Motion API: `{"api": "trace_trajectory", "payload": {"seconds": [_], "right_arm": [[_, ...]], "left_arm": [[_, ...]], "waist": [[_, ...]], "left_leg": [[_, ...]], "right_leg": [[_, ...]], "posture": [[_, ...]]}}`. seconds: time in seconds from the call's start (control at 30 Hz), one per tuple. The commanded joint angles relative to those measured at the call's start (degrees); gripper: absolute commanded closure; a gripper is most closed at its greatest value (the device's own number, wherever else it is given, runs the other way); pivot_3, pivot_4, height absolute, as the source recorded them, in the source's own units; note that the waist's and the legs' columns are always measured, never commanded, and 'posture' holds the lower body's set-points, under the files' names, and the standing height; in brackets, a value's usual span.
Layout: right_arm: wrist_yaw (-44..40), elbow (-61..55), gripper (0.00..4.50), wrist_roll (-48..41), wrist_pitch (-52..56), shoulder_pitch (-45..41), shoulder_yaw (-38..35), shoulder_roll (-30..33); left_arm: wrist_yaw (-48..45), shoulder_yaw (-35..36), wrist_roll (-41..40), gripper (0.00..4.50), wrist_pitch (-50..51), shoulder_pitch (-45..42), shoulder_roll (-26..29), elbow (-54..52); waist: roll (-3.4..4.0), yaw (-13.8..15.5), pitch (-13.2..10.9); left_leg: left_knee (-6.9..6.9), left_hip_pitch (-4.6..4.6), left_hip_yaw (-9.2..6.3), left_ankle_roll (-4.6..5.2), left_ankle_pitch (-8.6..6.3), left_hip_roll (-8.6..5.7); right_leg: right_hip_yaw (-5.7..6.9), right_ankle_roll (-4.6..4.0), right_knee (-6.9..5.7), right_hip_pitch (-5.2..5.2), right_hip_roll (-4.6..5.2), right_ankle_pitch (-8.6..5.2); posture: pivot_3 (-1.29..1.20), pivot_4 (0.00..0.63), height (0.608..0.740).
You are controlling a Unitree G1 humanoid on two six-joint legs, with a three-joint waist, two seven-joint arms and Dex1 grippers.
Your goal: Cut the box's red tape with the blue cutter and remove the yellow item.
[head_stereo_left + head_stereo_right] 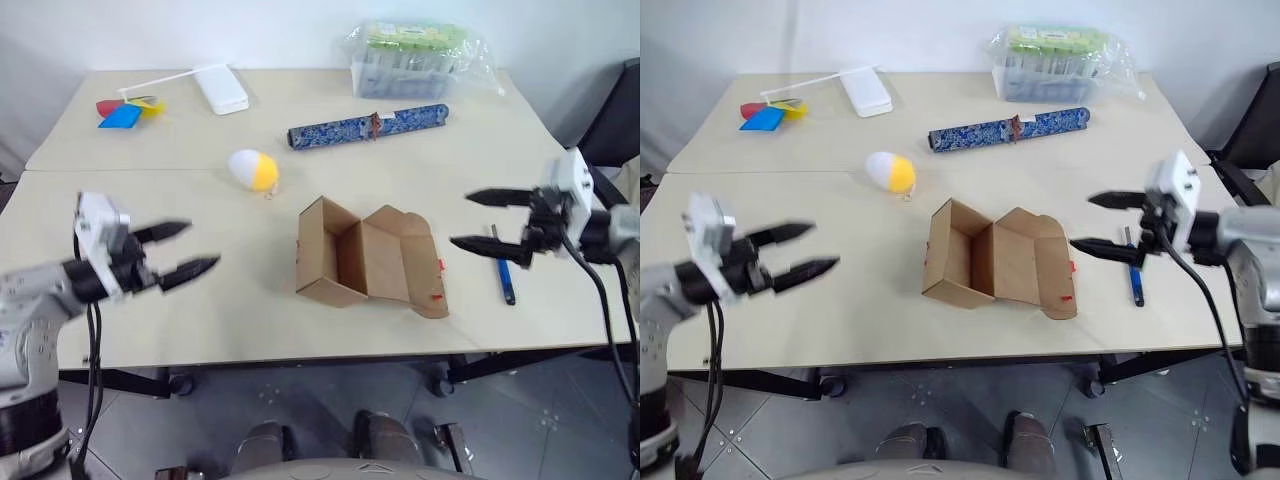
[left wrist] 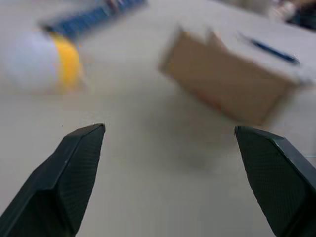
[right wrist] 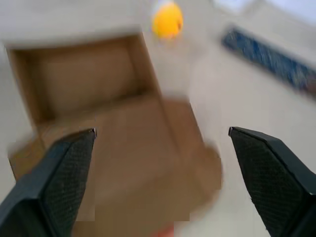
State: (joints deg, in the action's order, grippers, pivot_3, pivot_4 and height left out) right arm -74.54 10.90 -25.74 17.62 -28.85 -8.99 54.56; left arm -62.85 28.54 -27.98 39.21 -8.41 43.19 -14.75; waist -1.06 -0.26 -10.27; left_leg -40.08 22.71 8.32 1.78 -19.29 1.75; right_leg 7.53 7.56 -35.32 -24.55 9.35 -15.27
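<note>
The brown cardboard box (image 1: 365, 262) lies open in the middle of the table, lid flap folded out toward my right, with bits of red tape (image 1: 438, 296) on the flap's edge. The white and yellow item (image 1: 254, 169) rests on the table behind and left of the box. The blue cutter (image 1: 505, 274) lies on the table right of the box, just below my right gripper (image 1: 478, 220), which hovers open and empty. My left gripper (image 1: 190, 250) is open and empty too, well left of the box. In the left wrist view, the box (image 2: 232, 84) and item (image 2: 42, 61) lie ahead.
A long blue patterned roll (image 1: 368, 125) lies behind the box. A clear plastic tub (image 1: 410, 58) with green contents stands at the back right. A white flat block (image 1: 221, 88) and a coloured pinwheel sit at the back left. The table's front edge runs just below the box.
</note>
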Motion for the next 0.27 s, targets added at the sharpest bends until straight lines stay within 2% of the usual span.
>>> {"api": "trace_trajectory", "payload": {"seconds": [0.03, 0.27], "right_arm": [[-3.3, 4.4, 0.0, 2.0, -6.4, 2.8, -2.2, 2.6], [-6.3, 17.4, 0.0, 5.1, -18.9, 6.8, -3.3, 2.5]], "left_arm": [[-4.3, 4.8, -1.5, 0.05, -5.2, 3.4, 3.7, 3.5], [-4.9, 5.8, 0.3, 0.05, -13.2, 4.1, 7.5, 14.5]], "waist": [[0.04, 0.1, 0.0], [0.12, 0.0, -0.1]], "left_leg": [[-0.01, -0.03, 0.05, -0.01, 0.01, 0.02], [0.04, -0.47, -0.01, 0.04, -0.01, 0.22]], "right_leg": [[0.0, -0.05, 0.05, 0.03, 0.0, -0.03], [-0.09, -0.14, 0.22, 0.46, 0.08, -0.07]], "posture": [[0.0, 0.15, 0.74], [0.0, 0.15, 0.74]]}}
